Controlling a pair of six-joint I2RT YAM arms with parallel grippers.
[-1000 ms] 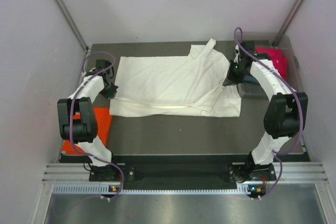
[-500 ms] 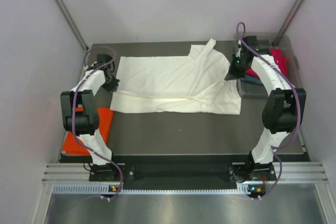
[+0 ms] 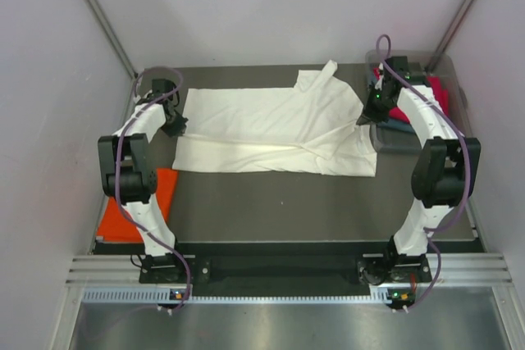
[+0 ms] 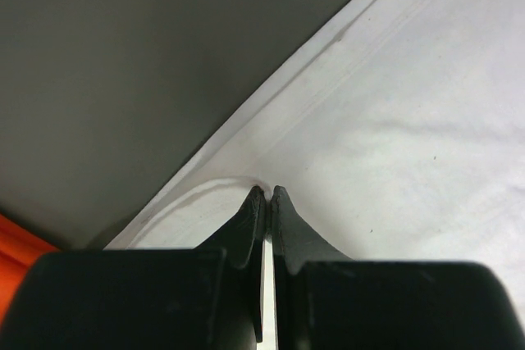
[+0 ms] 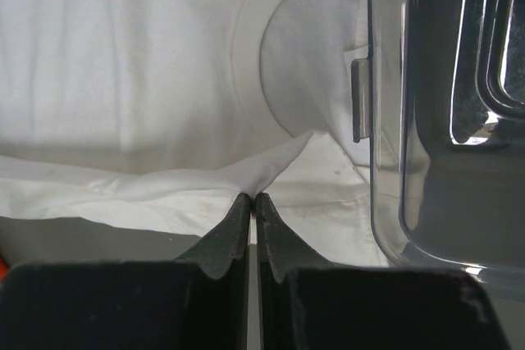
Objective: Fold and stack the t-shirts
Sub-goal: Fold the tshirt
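Observation:
The large cream-white t-shirt (image 3: 271, 125) lies spread across the far half of the table, its near edge doubled over towards the back. My left gripper (image 3: 175, 125) is shut on the shirt's left edge; in the left wrist view the cloth (image 4: 394, 120) is pinched at the left gripper (image 4: 268, 193). My right gripper (image 3: 364, 117) is shut on the shirt's right edge near the collar; the right wrist view shows a peak of white cloth (image 5: 164, 79) pinched at the right gripper (image 5: 252, 198). An orange t-shirt (image 3: 139, 202) lies at the table's left front. Magenta-pink cloth (image 3: 435, 92) sits in the bin.
A clear plastic bin (image 3: 418, 120) stands at the back right, right beside my right gripper, its wall (image 5: 385, 120) close in the right wrist view; blue-grey cloth shows inside it. Enclosure walls stand on both sides and behind. The dark tabletop (image 3: 287, 202) runs to the front.
Both grippers have moved towards the back with the shirt's near edge, folding it over; the visible white area is narrower front to back. More of the orange shirt is uncovered.

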